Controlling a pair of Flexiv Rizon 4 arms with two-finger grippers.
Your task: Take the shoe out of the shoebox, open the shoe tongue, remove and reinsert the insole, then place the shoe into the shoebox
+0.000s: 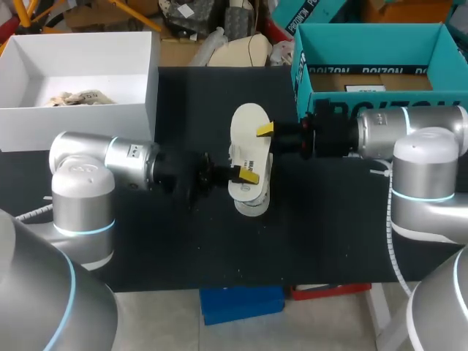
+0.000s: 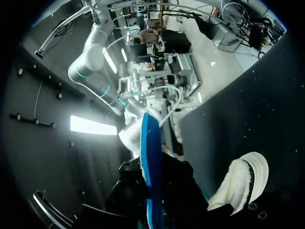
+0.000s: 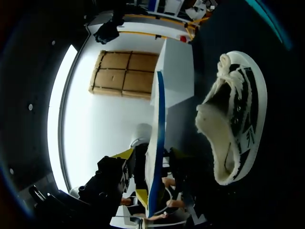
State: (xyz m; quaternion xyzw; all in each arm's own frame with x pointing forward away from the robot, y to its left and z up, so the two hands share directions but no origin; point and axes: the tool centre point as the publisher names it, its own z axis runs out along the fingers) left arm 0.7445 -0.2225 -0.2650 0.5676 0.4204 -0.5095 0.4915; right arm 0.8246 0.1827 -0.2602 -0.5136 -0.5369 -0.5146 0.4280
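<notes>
Insole [image 1: 247, 124] white overhead; blue from wrist views

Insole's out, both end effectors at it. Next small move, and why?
Probably close the right end effector on the insole, then open the left one to let go of it. The left end effector grips it and the right end effector is closing on it just over the shoe, whose fleecy opening is unobstructed, so reinsertion looks like what is left.
</notes>
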